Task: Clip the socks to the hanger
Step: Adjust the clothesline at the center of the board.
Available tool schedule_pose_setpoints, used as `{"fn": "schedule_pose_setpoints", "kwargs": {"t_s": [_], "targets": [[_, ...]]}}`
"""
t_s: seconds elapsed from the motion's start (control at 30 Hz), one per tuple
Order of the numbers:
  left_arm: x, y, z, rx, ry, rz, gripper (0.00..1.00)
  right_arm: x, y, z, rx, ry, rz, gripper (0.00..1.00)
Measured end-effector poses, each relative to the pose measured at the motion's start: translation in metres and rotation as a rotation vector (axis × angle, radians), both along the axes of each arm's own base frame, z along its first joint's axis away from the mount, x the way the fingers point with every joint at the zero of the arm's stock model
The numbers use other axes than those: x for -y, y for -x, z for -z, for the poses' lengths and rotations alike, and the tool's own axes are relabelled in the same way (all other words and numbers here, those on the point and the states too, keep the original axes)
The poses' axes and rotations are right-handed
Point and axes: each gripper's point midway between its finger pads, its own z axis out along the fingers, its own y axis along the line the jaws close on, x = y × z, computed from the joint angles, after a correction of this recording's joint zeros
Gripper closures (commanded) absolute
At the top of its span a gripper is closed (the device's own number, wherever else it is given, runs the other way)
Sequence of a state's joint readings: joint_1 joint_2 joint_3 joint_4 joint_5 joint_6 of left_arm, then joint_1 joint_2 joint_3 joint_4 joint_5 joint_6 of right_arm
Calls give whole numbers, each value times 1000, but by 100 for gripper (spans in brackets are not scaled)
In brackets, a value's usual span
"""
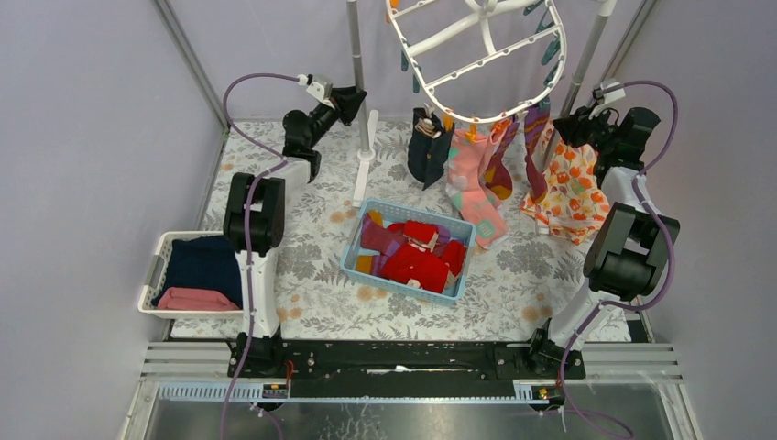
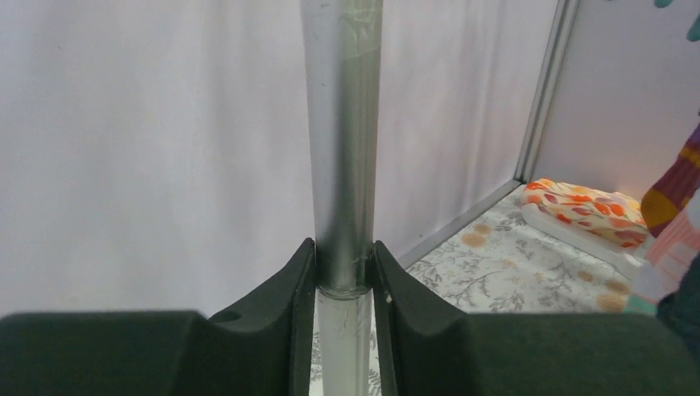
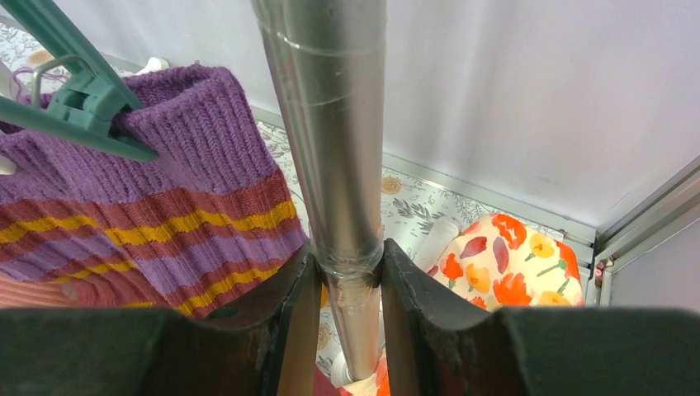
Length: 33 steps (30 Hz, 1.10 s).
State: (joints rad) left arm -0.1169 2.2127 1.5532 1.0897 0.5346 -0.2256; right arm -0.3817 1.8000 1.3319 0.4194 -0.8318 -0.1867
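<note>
The left gripper (image 2: pixel 342 272) was clenched on the rack's left pole (image 2: pixel 342 124), one black finger (image 2: pixel 293 313) pressed to each side of the grey tube. The right gripper (image 3: pixel 342 264) was clamped the same way on the right pole (image 3: pixel 330 124).

Just beside the right gripper a purple striped sock (image 3: pixel 165 181) hung from a teal clip (image 3: pixel 82 107), its cuff pinched in the clip. A floral cloth (image 3: pixel 503 264) showed behind the pole on the other side.

From above, the hanger (image 1: pixel 476 118) hung tilted between the two poles. A navy sock (image 1: pixel 429 147), a pink sock (image 1: pixel 472 183) and the striped one dangled from its near rim. More socks (image 1: pixel 417 252), mostly red, lay heaped in a blue basket (image 1: pixel 350 261) on the table (image 1: pixel 513 284), below the hanger and between the arms.
</note>
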Motion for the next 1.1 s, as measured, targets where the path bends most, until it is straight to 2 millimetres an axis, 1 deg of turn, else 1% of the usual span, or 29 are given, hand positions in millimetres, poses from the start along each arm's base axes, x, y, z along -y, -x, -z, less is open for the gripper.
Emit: {"fn": "schedule_pose_setpoints", "kwargs": {"t_s": [0.1,0.17,0.2,0.3,0.37,0.4,0.53,0.63,0.73,0.9,1.0,1.07,1.1], "targets": [[1,7,1,11,12,14,86,-1,1,0,-2,-1,-7,78],[1,13,1,16,24,18,90,-2,1,0,-2,-1,-12,77],[0,20,1,21,33,21,91,-2,1,1,-2,0,-15,77],[-1,40,1,27,54,33,92,-4,3,0,-14,-5,-28,77],[-3,61,1,27,69,43,92,-6,3,-1,-21,-12,-44,77],[-3,63,1,26,70,44,93,-7,3,-1,-23,-15,-51,77],[-9,92,1,3,78,30,93,-16,-4,-3,-35,-22,-88,77],[-16,112,1,-13,79,-3,94,-32,-10,-3,-40,-18,-120,77],[-28,127,1,-25,74,-57,96,-55,-16,-4,-46,-14,-163,76],[-52,149,2,-50,69,-174,97,-93,-26,-4,-54,8,-213,75],[-66,166,3,-54,63,-240,97,-113,-27,-2,-62,17,-235,74],[-74,179,3,-56,58,-278,99,-125,-30,-1,-67,20,-251,70],[-76,184,3,-59,56,-291,99,-131,-33,-1,-68,21,-259,66]]}}
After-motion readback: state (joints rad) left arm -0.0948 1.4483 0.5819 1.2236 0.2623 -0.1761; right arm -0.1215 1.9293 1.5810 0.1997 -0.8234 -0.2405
